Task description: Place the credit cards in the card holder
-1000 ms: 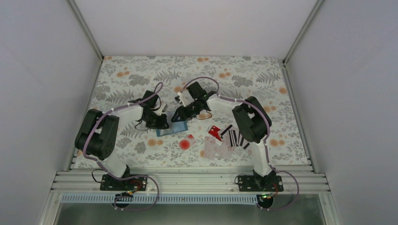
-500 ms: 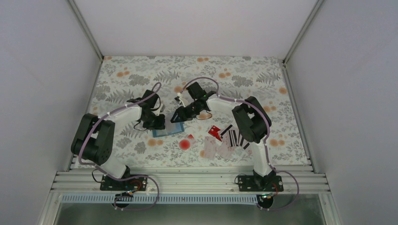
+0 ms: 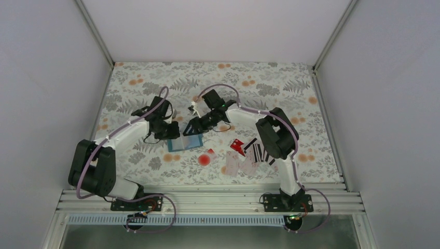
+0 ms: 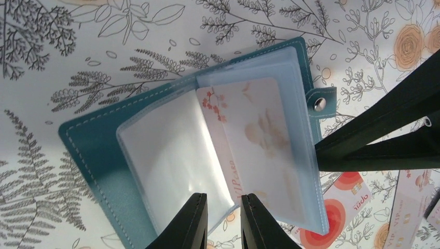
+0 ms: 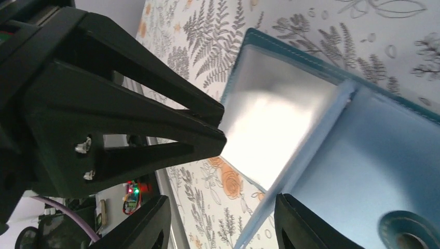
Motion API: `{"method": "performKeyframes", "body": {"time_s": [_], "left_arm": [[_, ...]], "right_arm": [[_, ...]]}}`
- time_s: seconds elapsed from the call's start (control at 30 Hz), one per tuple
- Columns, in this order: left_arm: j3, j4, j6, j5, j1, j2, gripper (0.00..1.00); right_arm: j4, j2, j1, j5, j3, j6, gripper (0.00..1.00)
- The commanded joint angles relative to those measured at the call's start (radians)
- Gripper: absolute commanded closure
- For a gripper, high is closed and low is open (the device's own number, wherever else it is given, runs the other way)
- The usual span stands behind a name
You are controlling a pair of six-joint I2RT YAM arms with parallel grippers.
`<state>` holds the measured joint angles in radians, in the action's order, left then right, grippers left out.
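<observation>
Right claw [image 5: 222, 207] has just opened partway and holds nothing. We think it let go of a card [image 4: 259, 150], which now sits inside the holder [image 4: 88, 150]. Left claw [image 4: 224, 199] is nearly shut and holds nothing. The holder lies open between both claws. More cards [image 3: 249, 158] wait nearby.

— How's the overhead view?
— Bright, even, diffuse light. The white walls [image 3: 46, 78] look pale, with only faint shadows on the table [image 3: 290, 78]. Small things look grainy.
— And the wrist views?
— Left: sharp, a milky sheen on the card holder [image 4: 85, 155] sleeves, the left gripper [image 4: 224, 199] a dark silhouette. Right: harsh white glare on one sleeve, the right gripper [image 5: 223, 207] soft-edged, the background at lower left out of focus.
</observation>
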<state>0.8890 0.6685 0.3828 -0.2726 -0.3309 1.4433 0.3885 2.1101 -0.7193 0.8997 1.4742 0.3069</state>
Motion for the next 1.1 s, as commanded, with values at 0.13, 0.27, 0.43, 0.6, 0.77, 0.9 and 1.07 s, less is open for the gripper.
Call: {"method": "performKeyframes", "body": {"time_s": [0.13, 0.27, 0.43, 0.6, 0.77, 0.9, 1.07], "left_arm": [[-0.026, 0.031, 0.049, 0.031, 0.053, -0.110, 0.81], [-0.042, 0.047, 0.070, 0.035, 0.076, -0.143, 0.81], [-0.066, 0.065, 0.085, 0.035, 0.102, -0.199, 0.81], [-0.070, 0.084, 0.073, 0.032, 0.118, -0.226, 0.81], [-0.059, 0.092, 0.064, 0.028, 0.128, -0.234, 0.81], [-0.042, 0.100, 0.052, 0.027, 0.129, -0.239, 0.81], [-0.030, 0.106, 0.037, 0.015, 0.130, -0.240, 0.81]], "right_arm": [[-0.011, 0.050, -0.062, 0.037, 0.070, 0.026, 0.48], [-0.020, 0.087, -0.086, 0.023, 0.097, 0.046, 0.48], [-0.037, 0.110, -0.105, 0.017, 0.129, 0.070, 0.48], [-0.048, 0.127, -0.115, 0.023, 0.155, 0.095, 0.48], [-0.046, 0.136, -0.120, 0.024, 0.183, 0.106, 0.48], [-0.030, 0.133, -0.119, 0.005, 0.208, 0.101, 0.48], [0.024, 0.104, -0.119, -0.056, 0.232, 0.081, 0.48]]}}
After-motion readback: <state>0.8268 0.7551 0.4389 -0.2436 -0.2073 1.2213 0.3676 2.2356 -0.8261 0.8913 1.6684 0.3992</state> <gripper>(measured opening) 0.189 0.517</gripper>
